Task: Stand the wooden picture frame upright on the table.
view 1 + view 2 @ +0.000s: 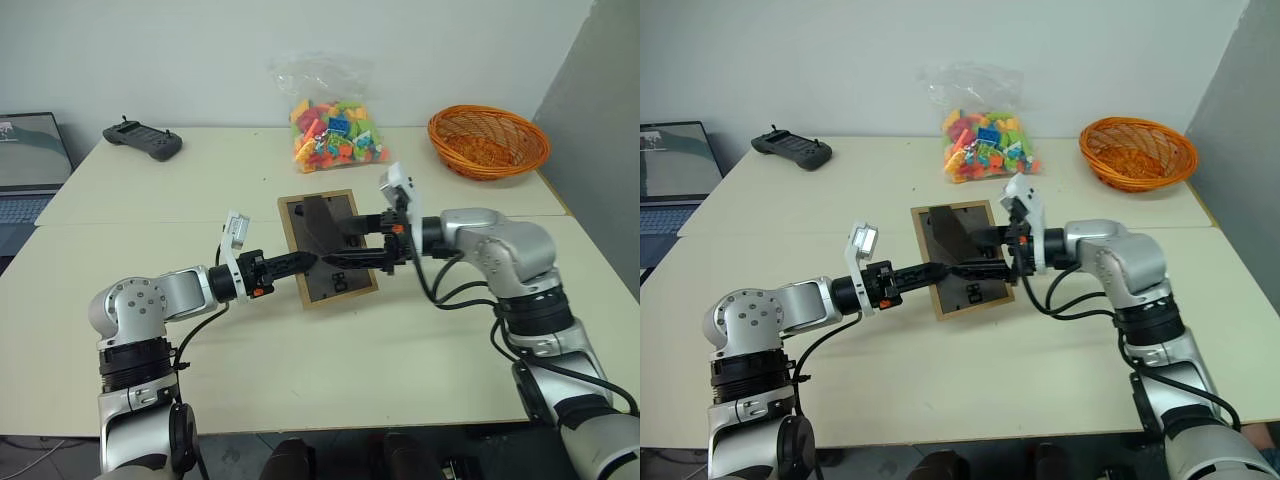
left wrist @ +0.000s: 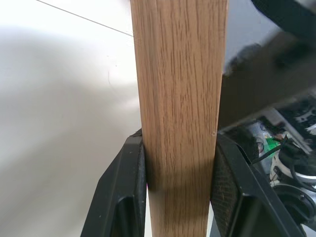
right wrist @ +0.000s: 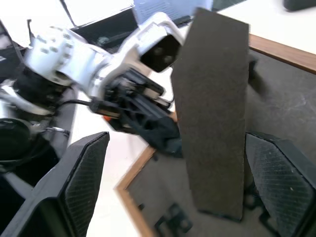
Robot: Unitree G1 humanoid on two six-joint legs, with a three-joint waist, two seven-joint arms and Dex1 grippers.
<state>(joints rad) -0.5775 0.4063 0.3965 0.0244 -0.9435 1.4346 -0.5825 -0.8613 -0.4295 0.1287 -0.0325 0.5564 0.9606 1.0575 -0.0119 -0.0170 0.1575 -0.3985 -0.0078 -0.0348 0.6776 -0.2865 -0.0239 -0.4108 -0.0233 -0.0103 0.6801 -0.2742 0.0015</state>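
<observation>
Frame point(image 1: 327, 247): held clear of the table point(image 1: 300, 350), over its middle near the seam, dark back panel facing you. Long axis ran away from you toward the far edge, leaning slightly left; the far short edge sat higher than the near one, so the piece was tilted, not upright.

Stand flap point(image 3: 212, 113): swung out from the back panel, seen edge-on between the right fingers.

Left gripper point(image 1: 300, 262): clamped on the frame's left wooden rail, a pad on each face, as the left wrist view showed.

Right gripper point(image 3: 175, 187): fingers spread wide, one either side of the flap, touching nothing that you could make out.

Step in hand: you had the frame lifted and the flap opened; setting it down had not begun.

Next move, as a judgement: turn the frame so its bottom edge and flap tip meet the table together, lower it gently, then release the left grip slowly. The flap could fold back.

Beyond: bag of bricks point(image 1: 333, 130) and basket point(image 1: 488, 140) at the far edge, well apart.
</observation>
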